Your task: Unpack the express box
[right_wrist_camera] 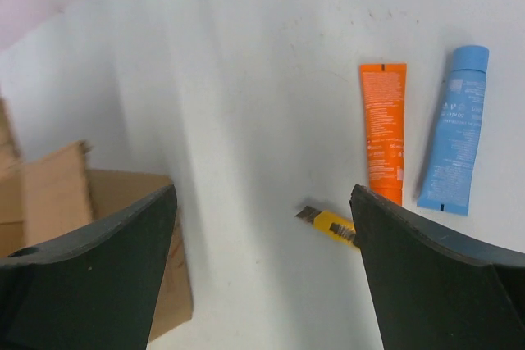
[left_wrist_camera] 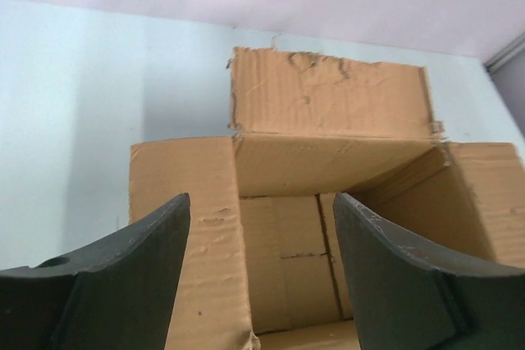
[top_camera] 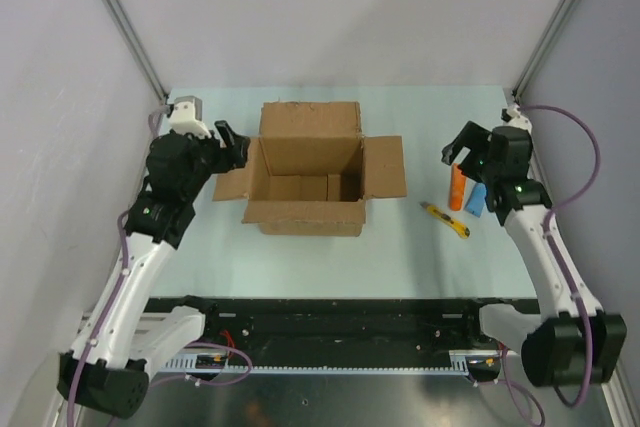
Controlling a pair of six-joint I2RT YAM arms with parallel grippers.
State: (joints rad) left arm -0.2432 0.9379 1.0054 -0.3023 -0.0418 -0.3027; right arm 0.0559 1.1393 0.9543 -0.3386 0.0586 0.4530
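Note:
The express box (top_camera: 310, 172), a brown cardboard carton, stands mid-table with all its top flaps folded out. No label shows. In the left wrist view the box (left_wrist_camera: 328, 104) shows at the lower middle and right, and the part of its inside that shows holds nothing. My left gripper (top_camera: 235, 144) is open and empty, hovering over the box's left flap (left_wrist_camera: 184, 227). My right gripper (top_camera: 458, 152) is open and empty, right of the box, above the table. The box's right flap shows at the left of the right wrist view (right_wrist_camera: 57, 194).
An orange tube (top_camera: 457, 187) and a blue tube (top_camera: 475, 199) lie side by side right of the box, below my right gripper. A yellow utility knife (top_camera: 446, 219) lies nearer the front. All three show in the right wrist view: orange tube (right_wrist_camera: 384, 133), blue tube (right_wrist_camera: 455, 141), knife (right_wrist_camera: 328, 223).

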